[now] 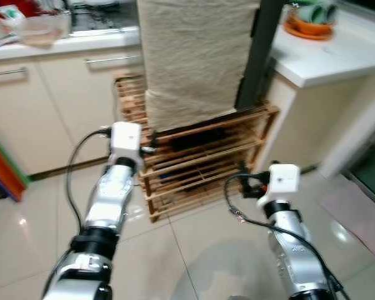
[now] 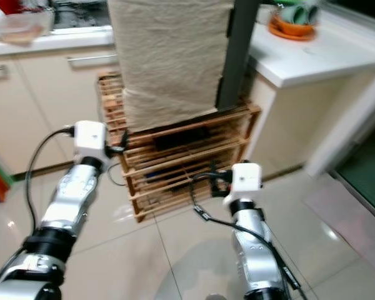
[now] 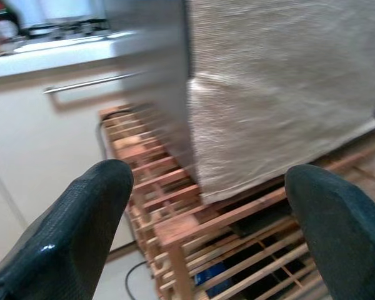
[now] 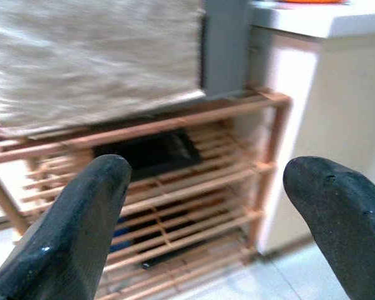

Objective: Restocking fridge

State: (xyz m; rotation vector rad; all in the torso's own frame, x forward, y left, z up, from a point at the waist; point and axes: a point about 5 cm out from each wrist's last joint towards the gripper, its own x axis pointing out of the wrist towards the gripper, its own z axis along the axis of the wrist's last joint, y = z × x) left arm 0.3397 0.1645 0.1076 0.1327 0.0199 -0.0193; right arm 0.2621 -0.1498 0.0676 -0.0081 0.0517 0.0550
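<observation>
A tall appliance draped in beige cloth (image 1: 194, 56), with a dark grey side (image 1: 257, 56), stands on a low wooden slatted rack (image 1: 200, 165). Both my arms reach toward it. My left wrist (image 1: 126, 139) is close to the rack's left front corner, and my left gripper (image 3: 212, 187) is open with nothing between its fingers. My right wrist (image 1: 282, 180) is lower, near the rack's right end. My right gripper (image 4: 206, 181) is also open and holds nothing. A black flat item (image 4: 147, 150) lies on a rack shelf, and something blue (image 3: 209, 275) lies lower down.
Cream cabinets (image 1: 50, 94) under a counter with a plastic container (image 1: 44, 28) run along the left. A white counter (image 1: 337, 59) on the right carries an orange plate with green cups (image 1: 312, 19). A colourful object (image 1: 3, 169) sits at far left. The floor (image 1: 194, 250) is glossy tile.
</observation>
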